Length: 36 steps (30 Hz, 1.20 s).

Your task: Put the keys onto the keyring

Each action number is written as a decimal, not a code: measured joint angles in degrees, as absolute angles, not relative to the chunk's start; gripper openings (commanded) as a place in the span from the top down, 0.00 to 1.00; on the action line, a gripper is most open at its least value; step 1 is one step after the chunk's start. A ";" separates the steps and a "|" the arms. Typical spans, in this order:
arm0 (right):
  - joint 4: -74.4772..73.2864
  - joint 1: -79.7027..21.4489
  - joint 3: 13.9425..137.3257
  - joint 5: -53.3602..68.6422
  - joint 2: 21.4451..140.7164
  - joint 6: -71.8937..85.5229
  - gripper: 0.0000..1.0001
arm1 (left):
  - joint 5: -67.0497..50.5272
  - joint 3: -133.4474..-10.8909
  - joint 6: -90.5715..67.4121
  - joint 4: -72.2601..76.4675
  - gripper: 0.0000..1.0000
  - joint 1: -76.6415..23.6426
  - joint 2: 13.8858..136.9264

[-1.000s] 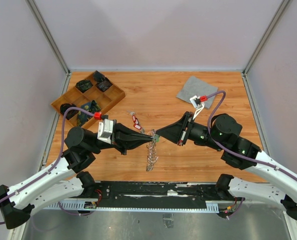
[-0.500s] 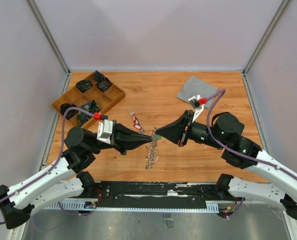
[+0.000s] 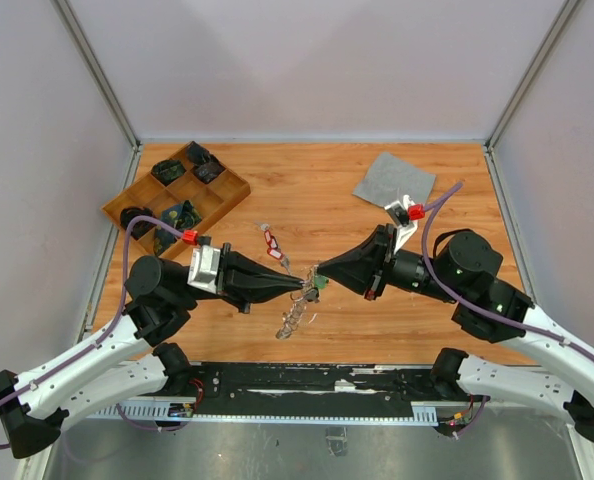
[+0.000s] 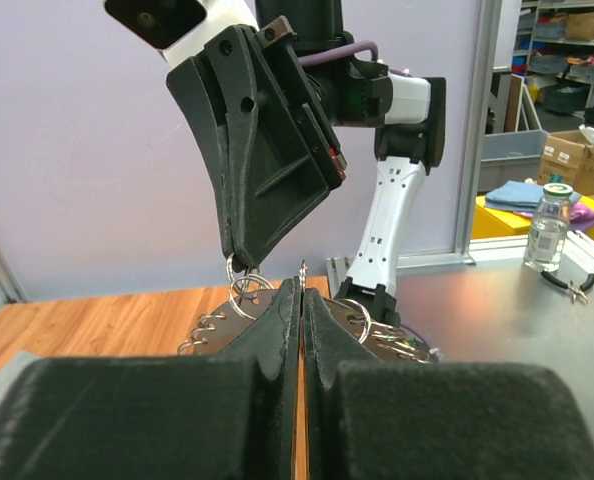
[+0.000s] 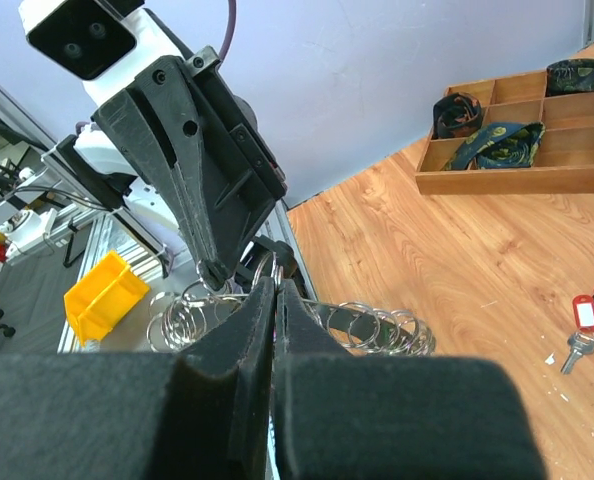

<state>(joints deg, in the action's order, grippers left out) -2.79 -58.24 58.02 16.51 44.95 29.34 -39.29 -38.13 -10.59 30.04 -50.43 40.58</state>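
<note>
1. Right now my left hand (image 3: 303,288) and my right hand (image 3: 322,271) meet tip to tip at the centre of the top view, above the tabletop (image 3: 327,190).
2. My left hand is clenched, its fingers (image 4: 277,330) pressed flat together on a thin sliver of metal from the keyring (image 3: 293,317).
3. My right hand is clenched too; its wrist view shows the keyring's small loops (image 5: 377,328) spread to both sides of its closed fingers (image 5: 257,330).
4. From where the tips meet, the keyring hangs down toward the lower middle of the frame; whether its lowest part touches the wood I cannot tell.
5. A green tag (image 3: 319,283) shows right at the meeting point.
6. A red-tagged key (image 3: 271,241) lies on the tabletop just above my left hand, apart from the keyring.
7. A wooden tray (image 3: 227,198) sits at upper left and a grey cloth (image 3: 392,180) at upper right.
</note>
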 measured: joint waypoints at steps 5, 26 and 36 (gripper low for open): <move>-4.89 -58.24 58.67 16.43 43.62 27.62 0.88 | -42.02 -38.13 -10.81 30.87 0.99 -50.43 40.58; -22.81 -58.24 72.47 16.40 48.18 30.11 0.79 | -51.53 -40.21 -11.09 31.11 1.00 -50.43 43.57; -23.00 -58.24 68.66 18.46 48.88 38.89 0.78 | -51.83 -41.50 -7.09 26.65 0.99 -50.43 44.86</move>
<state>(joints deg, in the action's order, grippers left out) -23.00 -58.24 68.66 18.46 48.88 38.89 -51.83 -41.50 -7.09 26.65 -50.43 44.86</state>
